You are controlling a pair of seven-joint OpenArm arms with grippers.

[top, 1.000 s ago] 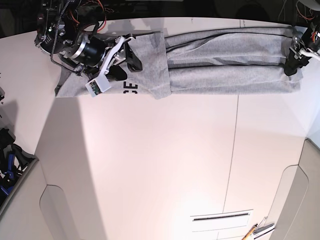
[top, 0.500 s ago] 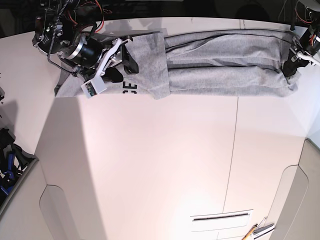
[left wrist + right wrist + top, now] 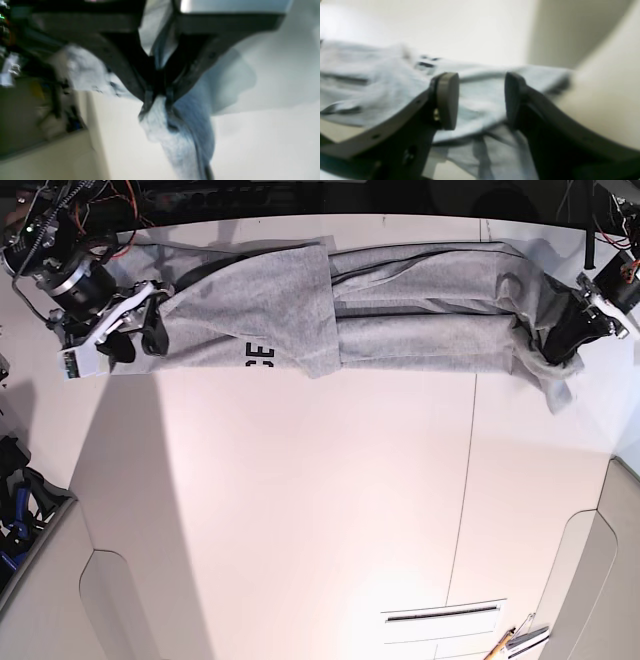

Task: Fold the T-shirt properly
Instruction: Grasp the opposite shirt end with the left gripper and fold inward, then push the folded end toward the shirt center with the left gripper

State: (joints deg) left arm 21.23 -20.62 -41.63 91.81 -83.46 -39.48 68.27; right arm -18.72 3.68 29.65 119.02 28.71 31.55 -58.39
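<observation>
Left gripper (image 3: 158, 96) is clenched on a bunched end of the grey T-shirt (image 3: 420, 305), lifting that cloth off the white table (image 3: 330, 510) at the base view's right edge. Right gripper (image 3: 481, 100) hangs with its 2 jaws spread apart just above the other end, nothing between them. Lengthwise, the T-shirt lies folded in a long band along the table's far edge, black lettering (image 3: 259, 356) showing near its left part.

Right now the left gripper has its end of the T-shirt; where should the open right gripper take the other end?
Probably the loose edge of the T-shirt lying beside the right gripper, coming in from the table's end. The fabric lies flat there, and the jaws already straddle it in the wrist view.
</observation>
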